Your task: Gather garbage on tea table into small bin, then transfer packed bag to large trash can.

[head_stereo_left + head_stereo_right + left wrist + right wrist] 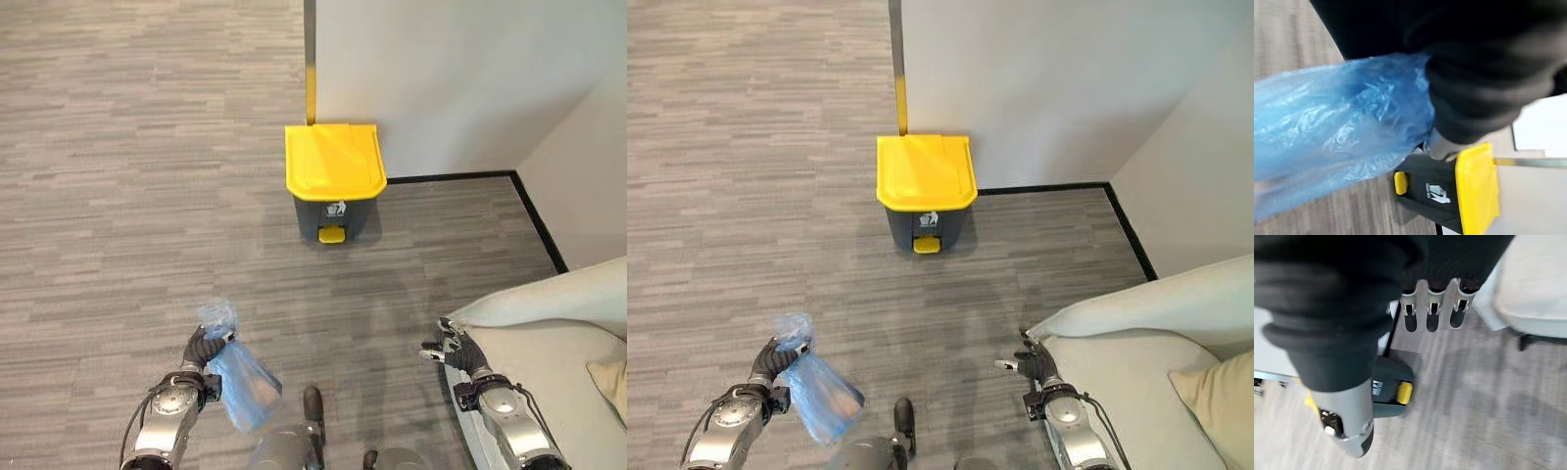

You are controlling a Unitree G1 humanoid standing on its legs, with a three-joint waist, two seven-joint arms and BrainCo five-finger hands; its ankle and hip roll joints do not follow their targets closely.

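At your far left, the left hand (201, 348) sits low over the grey carpet (118, 196), its fingers curled tight around the gathered neck of the blue bag (240, 384). The packed bag hangs from that grip, sagging below and to the right of the hand – clear of the floor, as far as the eye views show. In the left wrist view the blue plastic (1337, 132) bulges out past the dark ribbed cover, with the bin visible beyond it.

Ahead and toward the middle, the large trash can (333, 191) stands on the carpet against the white wall (451, 78), at the wall's left corner edge. Its yellow lid (333, 157) is down; the yellow pedal (332, 234) faces you. The bag is well apart from it.

On your right, the right hand (1031, 362) hovers just beside the rim of a pale sofa cushion (1136, 313). Its fingers (1431, 308) run straight and relaxed – holding nothing.
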